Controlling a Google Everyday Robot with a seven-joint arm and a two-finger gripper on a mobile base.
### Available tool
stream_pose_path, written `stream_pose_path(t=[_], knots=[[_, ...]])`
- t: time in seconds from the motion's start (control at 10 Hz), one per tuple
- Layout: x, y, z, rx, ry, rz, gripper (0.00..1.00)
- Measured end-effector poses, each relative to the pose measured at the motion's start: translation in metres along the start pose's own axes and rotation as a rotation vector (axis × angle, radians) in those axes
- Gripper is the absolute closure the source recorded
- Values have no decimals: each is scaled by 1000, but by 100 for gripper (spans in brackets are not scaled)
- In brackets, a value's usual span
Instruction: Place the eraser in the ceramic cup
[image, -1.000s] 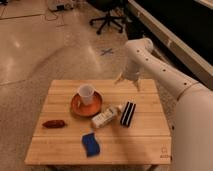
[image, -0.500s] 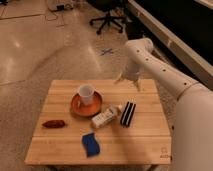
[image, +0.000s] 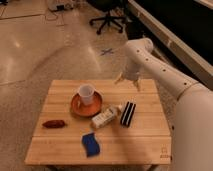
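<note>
The eraser (image: 128, 113), a black block with white lengthwise stripes, lies flat on the wooden table (image: 145, 146), right of centre. The ceramic cup (image: 86, 94), small and white, stands upright on an orange-brown saucer (image: 75, 107) at the table's left centre. My gripper (image: 128, 82) hangs over the table's far right part, beyond the eraser and to the right of the cup, touching neither. Its two fingers are spread apart with nothing between them.
A white bottle (image: 105, 118) lies on its side just left of the eraser. A blue sponge (image: 90, 144) sits near the front edge, a reddish-brown sausage-shaped item (image: 53, 123) at the left. An office chair (image: 107, 20) stands on the floor behind.
</note>
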Motion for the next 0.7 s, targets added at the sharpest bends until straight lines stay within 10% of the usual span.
stream_pose_path(t=[0.7], knots=[[-2, -1, 5, 2, -2, 0, 20]])
